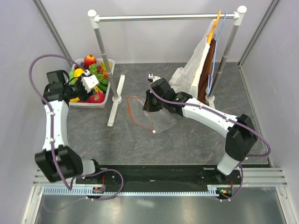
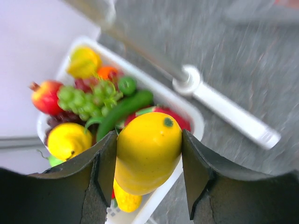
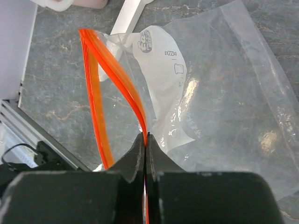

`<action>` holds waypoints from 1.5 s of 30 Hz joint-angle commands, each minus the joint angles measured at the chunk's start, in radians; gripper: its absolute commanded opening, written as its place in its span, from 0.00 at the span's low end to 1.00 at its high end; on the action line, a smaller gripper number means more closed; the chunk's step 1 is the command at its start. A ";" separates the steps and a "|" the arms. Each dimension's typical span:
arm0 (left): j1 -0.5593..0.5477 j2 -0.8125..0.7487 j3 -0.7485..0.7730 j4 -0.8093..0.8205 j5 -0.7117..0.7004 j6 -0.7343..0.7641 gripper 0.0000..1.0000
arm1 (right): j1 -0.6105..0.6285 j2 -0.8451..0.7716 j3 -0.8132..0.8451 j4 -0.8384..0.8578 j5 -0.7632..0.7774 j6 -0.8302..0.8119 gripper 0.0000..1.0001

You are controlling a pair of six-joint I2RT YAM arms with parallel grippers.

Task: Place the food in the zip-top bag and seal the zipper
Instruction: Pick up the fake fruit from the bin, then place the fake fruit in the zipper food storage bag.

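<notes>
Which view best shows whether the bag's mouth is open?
Right wrist: the zipper strips spread apart close up, the right gripper pinching one. Top external shows the zip-top bag small, partly behind the arm. Left wrist shows nothing clear of it.

Yellow mango (image 2: 147, 156), green grapes (image 2: 88, 100), red apple (image 2: 46, 97), white tray (image 2: 198, 122); clear zip-top bag (image 3: 224, 93), orange-red zipper (image 3: 117, 79); grey marbled surface (image 3: 56, 93).
</notes>
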 commanded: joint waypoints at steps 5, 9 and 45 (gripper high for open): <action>-0.049 -0.292 0.006 -0.003 0.469 -0.547 0.36 | -0.034 0.003 0.003 0.041 -0.173 0.088 0.00; -0.220 -0.361 -0.048 0.104 0.458 -0.724 0.36 | -0.036 0.008 0.007 0.093 -0.264 0.140 0.00; -0.501 -0.462 -0.193 -0.110 0.255 -0.545 0.96 | -0.065 -0.052 -0.030 0.164 -0.460 0.289 0.00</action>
